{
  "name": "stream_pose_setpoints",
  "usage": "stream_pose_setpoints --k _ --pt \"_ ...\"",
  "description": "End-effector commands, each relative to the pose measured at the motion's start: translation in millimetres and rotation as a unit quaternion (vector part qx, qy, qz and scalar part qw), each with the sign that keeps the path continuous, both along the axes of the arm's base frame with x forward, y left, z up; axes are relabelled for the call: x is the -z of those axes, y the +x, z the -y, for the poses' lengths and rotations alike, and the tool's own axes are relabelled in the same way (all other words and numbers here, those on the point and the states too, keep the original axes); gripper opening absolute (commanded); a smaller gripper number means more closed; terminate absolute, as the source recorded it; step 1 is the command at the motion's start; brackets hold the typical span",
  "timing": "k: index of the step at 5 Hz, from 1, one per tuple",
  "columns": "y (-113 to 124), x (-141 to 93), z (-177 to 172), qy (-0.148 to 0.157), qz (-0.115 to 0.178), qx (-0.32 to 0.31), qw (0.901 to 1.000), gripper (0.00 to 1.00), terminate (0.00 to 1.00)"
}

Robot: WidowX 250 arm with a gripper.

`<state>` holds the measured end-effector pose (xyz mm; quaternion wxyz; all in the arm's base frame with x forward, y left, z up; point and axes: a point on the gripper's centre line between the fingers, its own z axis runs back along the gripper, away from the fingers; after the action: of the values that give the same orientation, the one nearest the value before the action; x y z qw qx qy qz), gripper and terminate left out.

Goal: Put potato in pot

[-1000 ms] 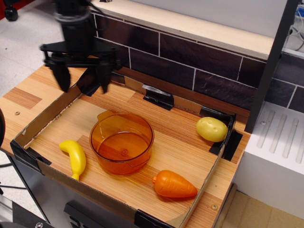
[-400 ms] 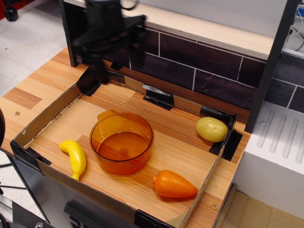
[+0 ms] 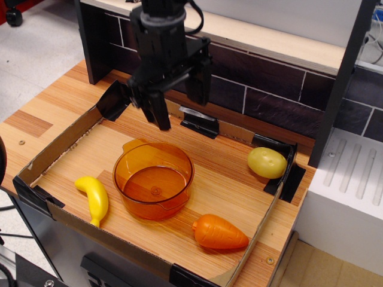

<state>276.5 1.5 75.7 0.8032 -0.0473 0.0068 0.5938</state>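
Gripper (image 3: 178,104) hangs at upper centre of frame, fingers spread, nothing between them, above the rear rim of the pot (image 3: 154,179). Potato (image 3: 267,162) lies at right, against the tray wall (image 3: 60,143), well apart from pot

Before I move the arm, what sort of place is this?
Probably a lab mock-up of a kitchen counter: a cardboard-walled wooden tray, toy food such as the potato and carrot, and a dark tile backsplash.
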Motion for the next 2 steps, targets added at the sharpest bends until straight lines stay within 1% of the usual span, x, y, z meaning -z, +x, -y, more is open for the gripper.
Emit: stream_pose_setpoints --k 1,2 --pt "8.4 9.5 33.4 -0.036 0.064 -0.02 0.9971 1.0 0.0" --pt "12.9 7.2 44.7 -0.044 0.068 -0.039 0.9959 1.0 0.0"
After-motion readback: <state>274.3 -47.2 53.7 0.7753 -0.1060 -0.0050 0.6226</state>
